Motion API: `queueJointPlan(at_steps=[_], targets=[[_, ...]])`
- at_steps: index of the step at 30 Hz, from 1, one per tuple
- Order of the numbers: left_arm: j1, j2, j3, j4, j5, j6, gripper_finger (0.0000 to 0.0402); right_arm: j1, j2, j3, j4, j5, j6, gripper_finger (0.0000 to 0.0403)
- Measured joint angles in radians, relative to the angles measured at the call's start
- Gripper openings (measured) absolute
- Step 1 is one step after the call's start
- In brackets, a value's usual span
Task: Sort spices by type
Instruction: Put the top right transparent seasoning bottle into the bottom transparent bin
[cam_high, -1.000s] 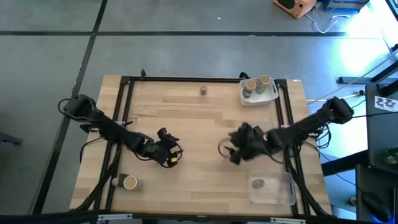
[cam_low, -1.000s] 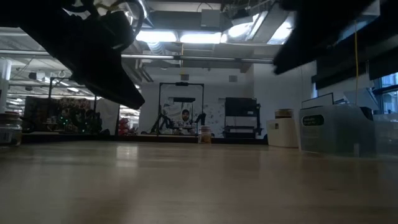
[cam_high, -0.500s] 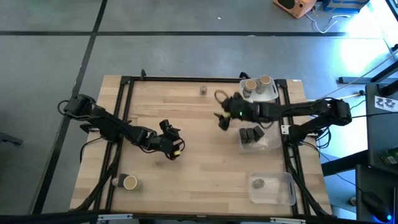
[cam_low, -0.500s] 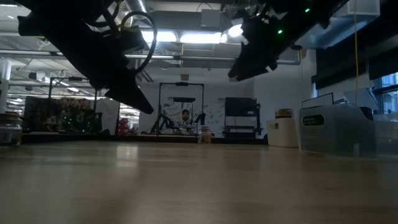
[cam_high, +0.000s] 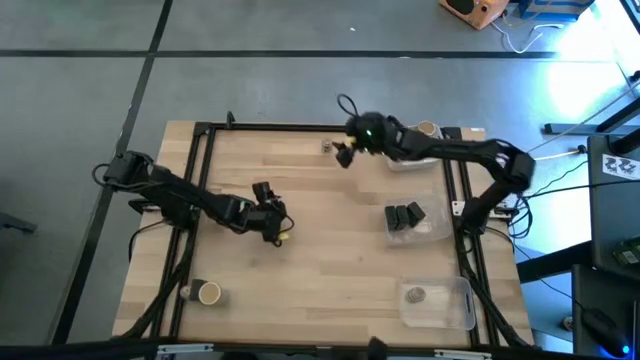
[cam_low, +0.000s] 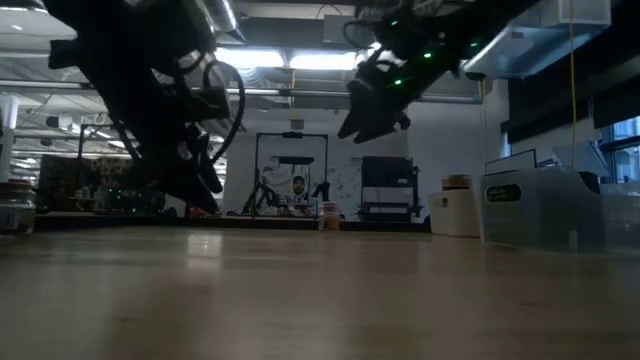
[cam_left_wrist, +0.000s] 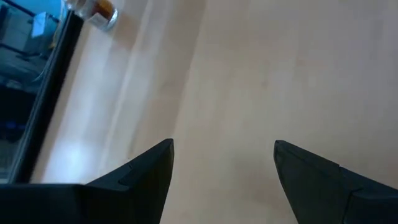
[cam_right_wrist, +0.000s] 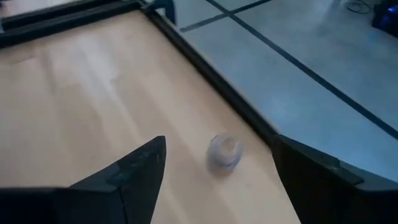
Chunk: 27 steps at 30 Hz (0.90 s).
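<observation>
High view: the right pincer hovers just beside a lone greyish-silver spice at the counter's far edge; the left pincer waits mid-counter.

Right wrist view: fingers spread wide and empty, the spice lies between and ahead. The step appears to be the approach; next, descend and close.

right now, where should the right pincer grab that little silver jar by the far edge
Grip the small round greyish-silver jar across its sides, coming straight down from above. It stands alone and upright near the table's far rail, and the open right pincer is close beside it.
</observation>
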Motion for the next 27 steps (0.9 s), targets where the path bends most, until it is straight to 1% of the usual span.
queueJointPlan(at_steps=[4, 8, 11, 14, 19, 27], targets=[[0.054, -0.007, -0.025, 0.022, 0.000, 0.075, 0.0260, -0.048, 0.116, 0.137, -0.074, -0.022, -0.008, 0.0292], [0.128, -0.061, -0.109, 0.098, 0.000, 0.091, 0.0260, -0.084, 0.226, 0.248, -0.123, -0.079, -0.007, 0.0292], [0.177, -0.113, -0.173, 0.172, 0.000, 0.094, 0.0260, -0.100, 0.300, 0.304, -0.155, -0.094, -0.007, 0.0292], [0.208, -0.161, -0.217, 0.235, 0.009, 0.113, 0.0260, -0.113, 0.360, 0.336, -0.162, -0.108, -0.001, 0.0292], [0.236, -0.207, -0.238, 0.259, 0.022, 0.134, 0.0260, -0.120, 0.424, 0.353, -0.154, -0.122, 0.014, 0.0292], [0.249, -0.208, -0.244, 0.285, 0.025, 0.144, 0.0260, -0.118, 0.479, 0.353, -0.153, -0.119, 0.021, 0.0292]])
